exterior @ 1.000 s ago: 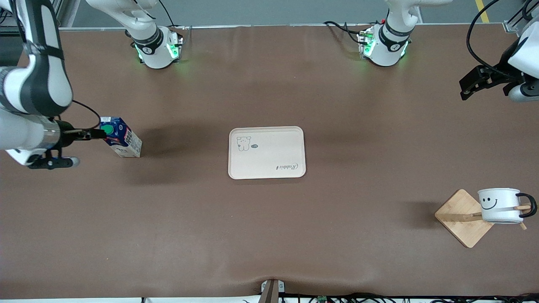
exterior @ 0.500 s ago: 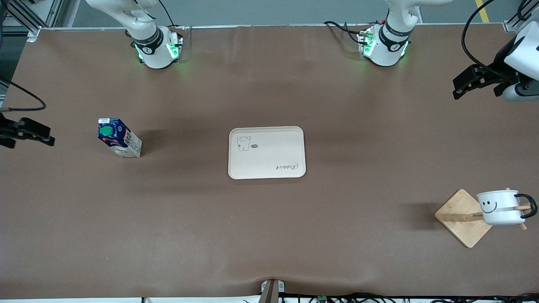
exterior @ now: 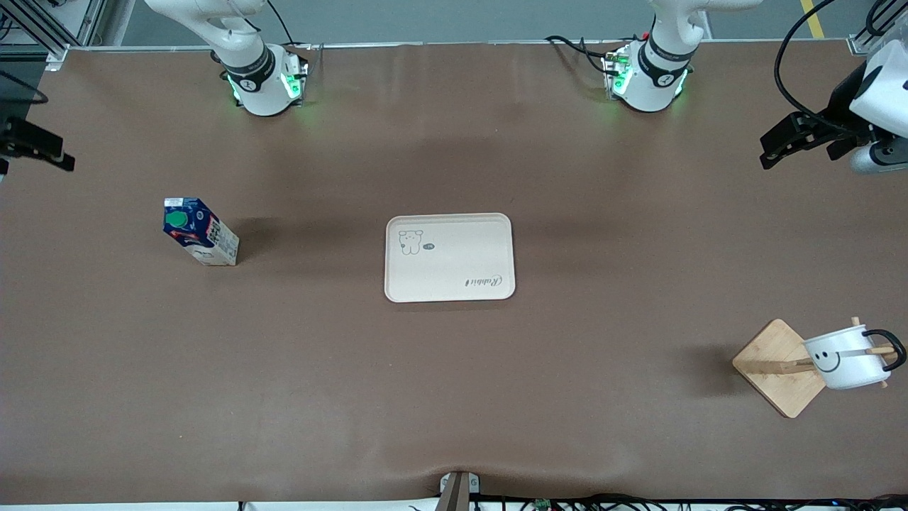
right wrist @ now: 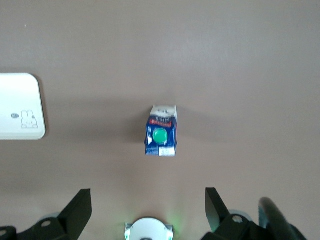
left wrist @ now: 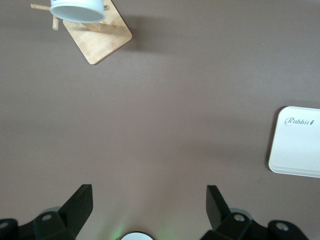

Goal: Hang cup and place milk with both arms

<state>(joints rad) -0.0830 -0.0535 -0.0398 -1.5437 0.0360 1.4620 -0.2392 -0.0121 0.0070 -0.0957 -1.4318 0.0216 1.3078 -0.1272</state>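
The milk (exterior: pixel 199 239), a dark blue carton with a green cap, stands on the table toward the right arm's end; it also shows in the right wrist view (right wrist: pixel 161 134). The cup (exterior: pixel 845 357), a white mug with a smiley face, hangs tilted by its black handle on a peg of a wooden rack (exterior: pixel 774 366) toward the left arm's end; its rim shows in the left wrist view (left wrist: pixel 78 9). My right gripper (exterior: pixel 42 145) (right wrist: pixel 147 202) is open and empty, high over the table's edge. My left gripper (exterior: pixel 777 145) (left wrist: pixel 147 200) is open and empty, high over the table.
A cream tray (exterior: pixel 449 257) with a rabbit print lies at the table's middle, also seen in the left wrist view (left wrist: pixel 297 145) and the right wrist view (right wrist: pixel 20 106). The arms' bases (exterior: pixel 264 81) stand along the table's edge farthest from the front camera.
My right gripper was at the milk's cap; it has drawn away from the carton toward its end of the table and the bases. The cup has tilted further on its peg.
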